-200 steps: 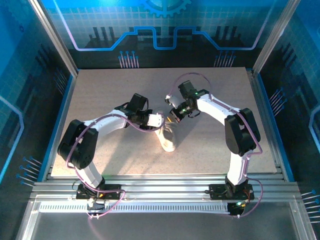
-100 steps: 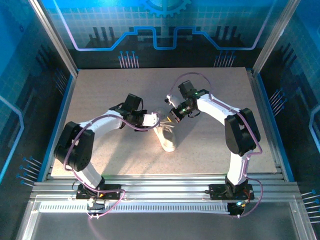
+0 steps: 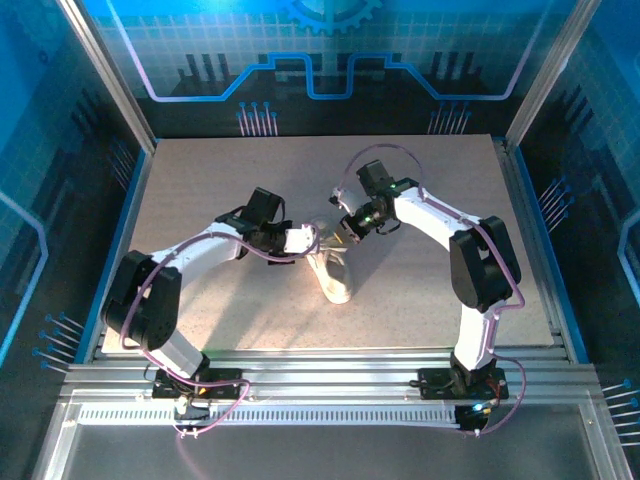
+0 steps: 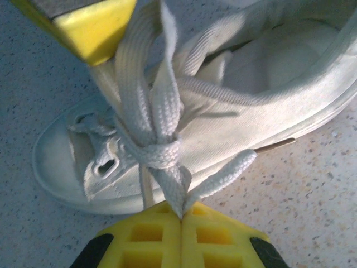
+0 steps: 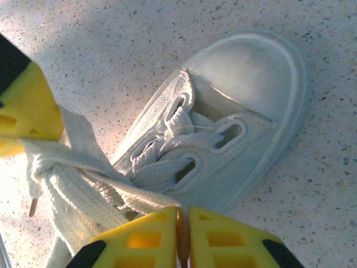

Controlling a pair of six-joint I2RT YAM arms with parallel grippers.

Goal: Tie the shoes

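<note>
A small white sneaker [image 3: 334,278] lies mid-table, toe away from the arms' bases. In the left wrist view the sneaker [image 4: 262,95] stands on its sole and its flat white laces [image 4: 166,95] cross in a tight knot [image 4: 160,154]. My left gripper [image 4: 181,215] is shut on a lace loop just below that knot. My right gripper [image 5: 183,215] is slightly open at another lace strand [image 5: 111,181] beside the eyelets, with the toe cap [image 5: 251,70] beyond. From above, the left gripper [image 3: 306,238] and right gripper [image 3: 345,231] face each other over the shoe's laces.
The speckled tabletop [image 3: 220,180] stretches around the shoe, with blue enclosure walls on three sides. The right gripper's yellow finger [image 4: 92,22] sits close at the upper left of the left wrist view. A metal rail [image 3: 320,365] runs along the near edge.
My left gripper has drawn back a little to the left with its lace, and the left elbow has swung down and out. The right arm has held still.
</note>
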